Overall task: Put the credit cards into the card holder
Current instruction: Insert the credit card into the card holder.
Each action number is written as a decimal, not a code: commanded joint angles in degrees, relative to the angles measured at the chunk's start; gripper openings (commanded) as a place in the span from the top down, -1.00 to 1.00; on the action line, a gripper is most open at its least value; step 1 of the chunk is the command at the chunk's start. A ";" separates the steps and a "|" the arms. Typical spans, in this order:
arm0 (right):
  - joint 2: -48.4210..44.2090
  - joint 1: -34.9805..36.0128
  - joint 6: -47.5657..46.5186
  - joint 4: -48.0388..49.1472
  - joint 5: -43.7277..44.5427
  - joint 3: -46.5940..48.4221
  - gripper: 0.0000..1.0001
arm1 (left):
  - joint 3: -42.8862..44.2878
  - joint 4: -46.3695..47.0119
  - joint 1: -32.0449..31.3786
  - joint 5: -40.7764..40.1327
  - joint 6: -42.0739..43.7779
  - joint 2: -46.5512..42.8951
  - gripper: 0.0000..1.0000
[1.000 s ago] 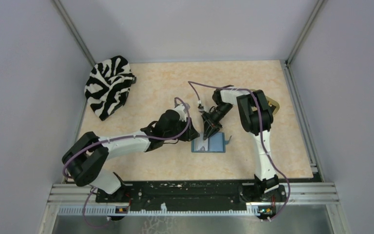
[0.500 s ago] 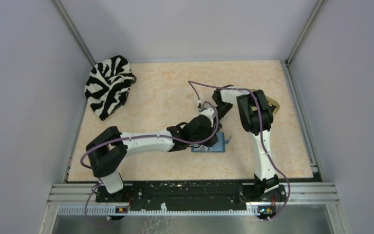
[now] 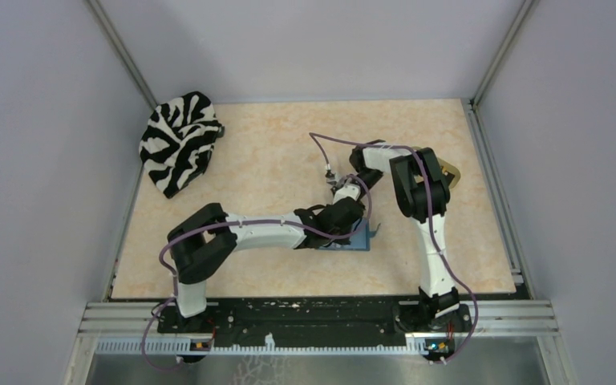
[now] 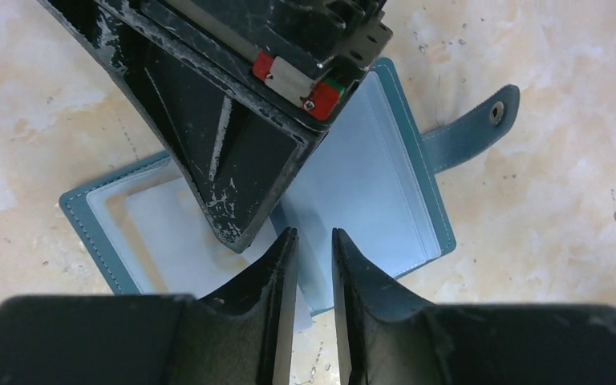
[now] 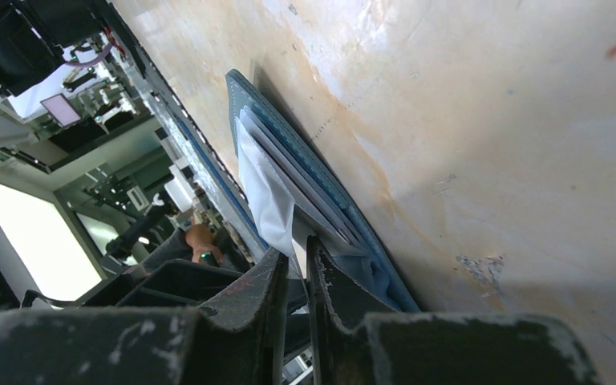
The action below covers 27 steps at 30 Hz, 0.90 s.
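Card holder: we see the card holder point(image 4: 385, 200) lying open and flat on the tabletop point(image 3: 273, 152), just off centre toward 4 o'clock, with its pale blue pockets facing up.
Snap tab: in the left wrist view the snap tab point(image 4: 473, 128) sticks out at 2 o'clock, unfastened.
Right hand: the right hand point(image 5: 293, 269) is clenched on a pale pocket leaf of the card holder, the leaf's edge raised off the rest.
Left hand: in its own view the left hand point(image 4: 314, 249) sits at the card holder's 6 o'clock edge, fingers a slit apart. We cannot tell whether it grips anything.
Zebra cloth: the zebra cloth point(image 3: 178, 140) is bunched at the tabletop's 10 o'clock corner, well apart.
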 commanded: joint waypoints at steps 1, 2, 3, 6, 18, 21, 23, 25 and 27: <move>-0.95 0.17 -1.44 3.87 1.51 -0.06 0.70 | 1.47 -5.01 -0.36 -6.14 -2.19 1.14 0.40; -0.97 0.17 -1.49 3.75 1.36 0.01 0.67 | 1.21 -5.06 -0.32 -6.83 -2.52 1.10 0.39; -0.97 0.21 -1.55 3.69 1.25 0.09 0.65 | 1.12 -5.26 -0.35 -7.54 -2.79 1.16 0.39; -1.26 0.17 -1.74 3.47 1.13 0.29 0.54 | 1.64 -6.75 -0.31 -9.23 -3.25 1.88 0.38; -6.25 -1.43 -3.49 2.17 1.57 0.36 0.28 | 2.01 -6.13 -0.31 -9.24 -0.26 1.33 0.36; -8.59 -2.60 -4.55 1.63 1.64 -0.26 0.21 | 1.35 -4.70 -0.31 -8.11 1.42 -0.24 0.33; -10.39 -3.33 -5.30 1.22 1.62 -0.95 0.21 | 0.64 -3.33 -0.31 -6.88 2.66 -1.57 0.32; -11.99 -3.94 -5.88 1.29 2.05 -1.81 0.21 | -0.40 -1.73 -0.32 -5.45 3.82 -3.00 0.31; -13.58 -4.55 -6.37 1.53 2.45 -2.49 0.21 | -1.90 0.38 -0.31 -3.69 4.82 -4.93 0.30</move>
